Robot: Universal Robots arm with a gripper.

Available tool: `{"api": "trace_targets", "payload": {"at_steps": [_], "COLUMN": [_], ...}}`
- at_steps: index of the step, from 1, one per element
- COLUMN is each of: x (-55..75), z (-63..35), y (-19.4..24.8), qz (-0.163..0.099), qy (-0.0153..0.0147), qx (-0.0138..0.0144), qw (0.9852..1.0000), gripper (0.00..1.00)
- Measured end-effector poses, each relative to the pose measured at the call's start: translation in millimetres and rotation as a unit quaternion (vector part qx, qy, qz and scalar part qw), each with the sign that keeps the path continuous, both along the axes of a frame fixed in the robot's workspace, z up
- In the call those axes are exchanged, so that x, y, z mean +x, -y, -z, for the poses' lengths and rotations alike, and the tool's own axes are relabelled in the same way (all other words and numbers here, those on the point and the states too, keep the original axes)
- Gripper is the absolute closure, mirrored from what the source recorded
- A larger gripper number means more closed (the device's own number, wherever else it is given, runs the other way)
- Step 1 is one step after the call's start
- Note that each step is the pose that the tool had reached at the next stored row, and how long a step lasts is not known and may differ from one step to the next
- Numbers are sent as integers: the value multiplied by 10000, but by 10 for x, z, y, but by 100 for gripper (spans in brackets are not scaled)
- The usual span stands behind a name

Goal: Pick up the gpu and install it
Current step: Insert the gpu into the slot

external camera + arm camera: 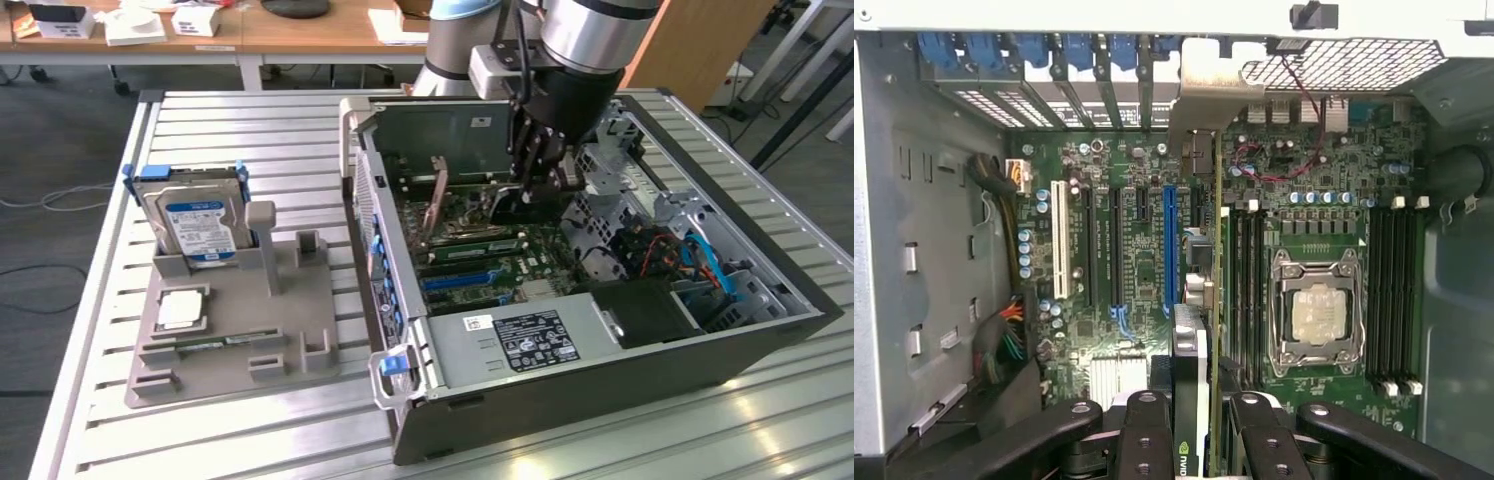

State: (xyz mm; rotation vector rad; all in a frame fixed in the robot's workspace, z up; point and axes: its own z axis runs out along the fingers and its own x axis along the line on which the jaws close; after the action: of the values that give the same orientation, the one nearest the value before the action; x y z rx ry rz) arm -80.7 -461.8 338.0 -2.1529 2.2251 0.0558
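Observation:
The gpu (1189, 345) shows edge-on in the wrist view as a thin black card with a green logo. It stands upright over the green motherboard (1134, 260), just beside the long blue slot (1170, 250). Its metal bracket (1204, 95) reaches the case's rear wall. My gripper (1191, 415) is shut on the card, one black finger (1144, 430) on each side. In the exterior view the gripper (534, 185) reaches down into the open computer case (747, 340), with the dark gpu (514, 208) below it. Whether the card sits in a slot I cannot tell.
Inside the case are the processor socket (1319, 310), memory slots (1394, 290) and a silver power supply (527, 340). On the exterior view's left, a grey fixture (227, 340) holds a silver hard drive (198, 225) upright. Desks stand behind the slatted table (267, 130).

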Motion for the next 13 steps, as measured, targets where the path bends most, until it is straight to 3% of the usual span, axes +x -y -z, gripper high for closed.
{"api": "trace_targets", "payload": {"at_steps": [13], "x": [0], "z": [136], "y": [0], "qz": [-20], "qy": [0], "qx": [0], "qw": [10000], "gripper": [73]}}
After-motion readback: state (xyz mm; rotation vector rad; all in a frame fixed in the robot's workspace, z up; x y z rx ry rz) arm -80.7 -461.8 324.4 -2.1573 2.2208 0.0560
